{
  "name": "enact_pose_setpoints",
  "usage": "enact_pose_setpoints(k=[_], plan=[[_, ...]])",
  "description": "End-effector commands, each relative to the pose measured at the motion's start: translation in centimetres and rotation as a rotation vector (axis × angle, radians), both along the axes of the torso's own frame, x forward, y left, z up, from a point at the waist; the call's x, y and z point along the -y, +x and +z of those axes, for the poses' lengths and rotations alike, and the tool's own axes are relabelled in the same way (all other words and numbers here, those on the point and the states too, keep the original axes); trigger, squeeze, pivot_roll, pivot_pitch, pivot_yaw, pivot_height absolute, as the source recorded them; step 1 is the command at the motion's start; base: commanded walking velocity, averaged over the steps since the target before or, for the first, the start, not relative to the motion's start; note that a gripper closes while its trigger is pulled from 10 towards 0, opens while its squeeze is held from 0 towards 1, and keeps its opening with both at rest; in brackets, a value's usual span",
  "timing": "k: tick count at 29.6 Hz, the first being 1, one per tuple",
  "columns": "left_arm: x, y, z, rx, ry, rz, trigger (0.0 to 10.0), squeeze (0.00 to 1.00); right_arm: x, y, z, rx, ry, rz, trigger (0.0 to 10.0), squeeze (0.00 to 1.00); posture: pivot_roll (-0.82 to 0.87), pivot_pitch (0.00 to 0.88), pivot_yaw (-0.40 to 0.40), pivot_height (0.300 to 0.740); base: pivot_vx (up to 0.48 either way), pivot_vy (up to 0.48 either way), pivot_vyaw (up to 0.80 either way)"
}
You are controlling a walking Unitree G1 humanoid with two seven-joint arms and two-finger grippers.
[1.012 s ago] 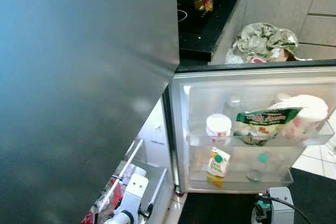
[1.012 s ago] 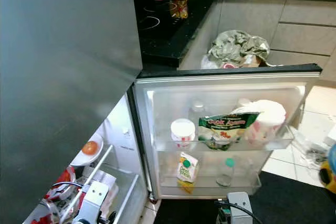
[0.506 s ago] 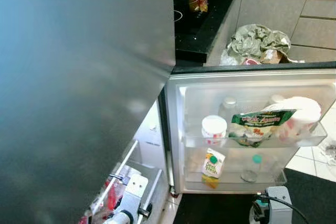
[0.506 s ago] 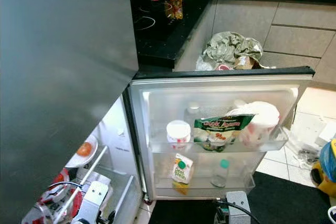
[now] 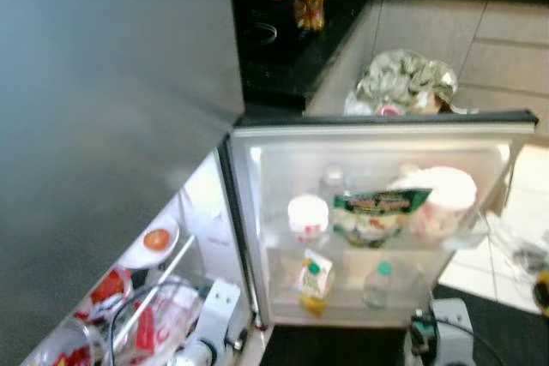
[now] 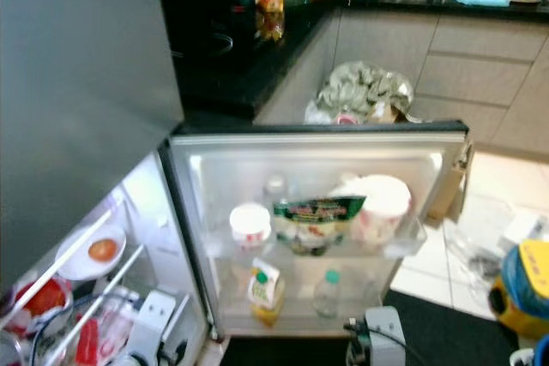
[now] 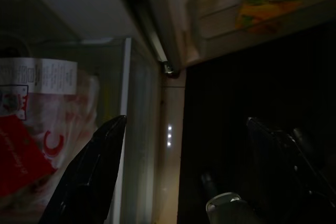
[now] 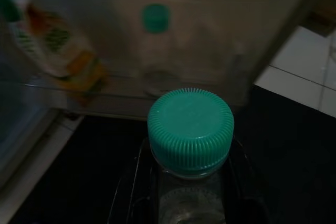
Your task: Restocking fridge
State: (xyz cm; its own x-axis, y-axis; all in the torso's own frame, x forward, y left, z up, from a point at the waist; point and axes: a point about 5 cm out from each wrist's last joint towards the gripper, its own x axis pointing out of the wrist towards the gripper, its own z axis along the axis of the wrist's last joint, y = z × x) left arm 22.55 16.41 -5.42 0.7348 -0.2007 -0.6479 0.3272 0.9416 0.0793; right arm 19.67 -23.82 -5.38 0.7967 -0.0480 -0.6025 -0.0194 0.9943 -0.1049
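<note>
A: Head views first. Fridge door (image 5: pixel 377 139) swung open, its shelves facing us. Upper shelf: white tub (image 5: pixel 308 214), green pouch (image 5: pixel 380 212), big white cup (image 5: pixel 446 199). Lower shelf: carton (image 5: pixel 314 279) with a green cap, beside it a clear bottle (image 5: pixel 378 283), also green-capped.

B: And the fridge body?

A: On the left, below the grey freezer door (image 5: pixel 103 126). A plate with a tomato (image 6: pixel 103 250) on a wire shelf, red packets (image 5: pixel 146 332) lower down. Black counter (image 6: pixel 232 57) behind, crumpled bag (image 6: pixel 364 92) on the floor past the door. Everything a bit blurred.

B: Arms?

A: Left arm low by the drawer, right arm low in front of the door; the right one's fingers just show in these two frames.

B: Left wrist view?

A: Dark. Left gripper (image 7: pixel 186 171) spread wide, nothing between its fingers (image 7: pixel 100 166). It hangs by the door's bottom corner, a red-and-white packet (image 7: pixel 31 145) behind the clear drawer wall near one finger.

B: Right wrist?

A: Right gripper (image 8: pixel 189 203) has a held bottle (image 8: pixel 190 129) upright between the fingers, teal cap toward the lens, fingers closed against its shoulders. Beyond it, the door's lower shelf, with the carton and other bottle, apart from the held one.
</note>
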Motion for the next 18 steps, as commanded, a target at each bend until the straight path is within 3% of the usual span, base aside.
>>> enact_pose_setpoints(k=[1,12,18], plan=[[-0.2,-0.1,-0.1,-0.006,0.003,0.003,10.0,0.00,-0.2,-0.2,-0.1,0.002,0.001,0.005,10.0,0.00,-0.09,0.049,0.037,0.740,0.000,-0.341,0.00],[-0.2,0.0,0.0,-0.007,0.003,0.014,10.0,0.00,-1.5,0.4,-0.2,-0.025,-0.043,0.133,10.0,0.00,-0.08,0.047,0.024,0.740,0.000,-0.335,0.00],[-1.8,0.0,0.3,0.025,0.012,0.085,10.0,0.00,-4.1,2.5,0.4,-0.007,-0.015,0.231,10.0,0.00,0.00,0.049,-0.044,0.740,0.000,-0.288,0.00]])
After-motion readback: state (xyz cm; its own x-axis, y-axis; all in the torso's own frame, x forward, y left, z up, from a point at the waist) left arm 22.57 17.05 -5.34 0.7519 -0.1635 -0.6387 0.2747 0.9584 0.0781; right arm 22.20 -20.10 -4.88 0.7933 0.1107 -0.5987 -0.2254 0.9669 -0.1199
